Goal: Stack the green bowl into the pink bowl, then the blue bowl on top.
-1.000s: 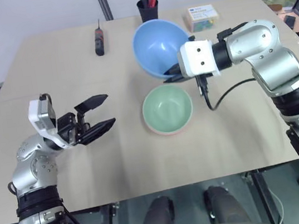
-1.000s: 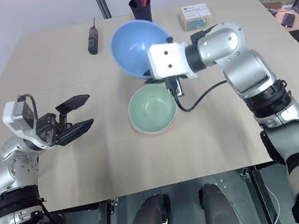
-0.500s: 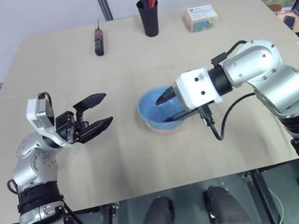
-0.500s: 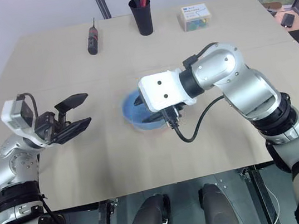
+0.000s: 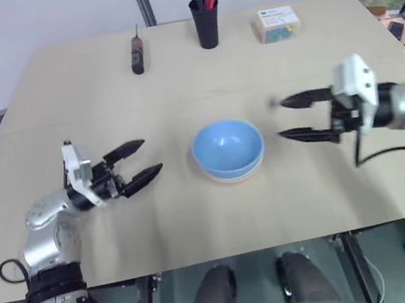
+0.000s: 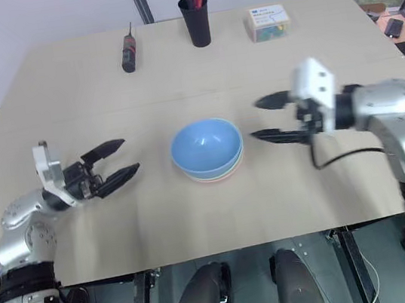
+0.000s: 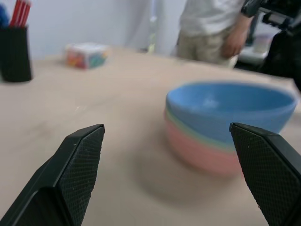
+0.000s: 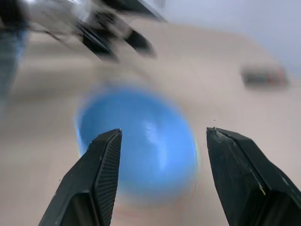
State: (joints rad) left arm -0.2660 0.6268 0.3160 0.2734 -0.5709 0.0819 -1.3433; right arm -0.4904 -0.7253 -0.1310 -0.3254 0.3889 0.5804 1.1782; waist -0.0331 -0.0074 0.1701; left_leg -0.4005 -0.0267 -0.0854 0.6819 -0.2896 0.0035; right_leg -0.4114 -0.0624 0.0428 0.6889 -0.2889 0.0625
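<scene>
From the head view I am seeing the blue bowl (image 5: 227,148) sitting nested atop the stack at the table (image 5: 63,88) centre. My right gripper (image 5: 295,116) and left gripper (image 5: 139,173) are hovering spread, empty. The left wrist view is showing the green bowl (image 7: 188,129) inside the pink bowl (image 7: 202,155). I judge stacking finished; next I should be drawing both arms clear.

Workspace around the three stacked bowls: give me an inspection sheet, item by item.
Surface: beige tabletop, flat.
Job's things: light blue plastic bowl nested on top; mint-green bowl in the salmon-pink bowl.
Clutter: black pen cup, screwdriver, small card box along the far edge.
Grippers: left gripper open, empty; right gripper open, empty, beside the stack.
Cables: black cable at right wrist.
Surroundings: person standing beyond the table.
</scene>
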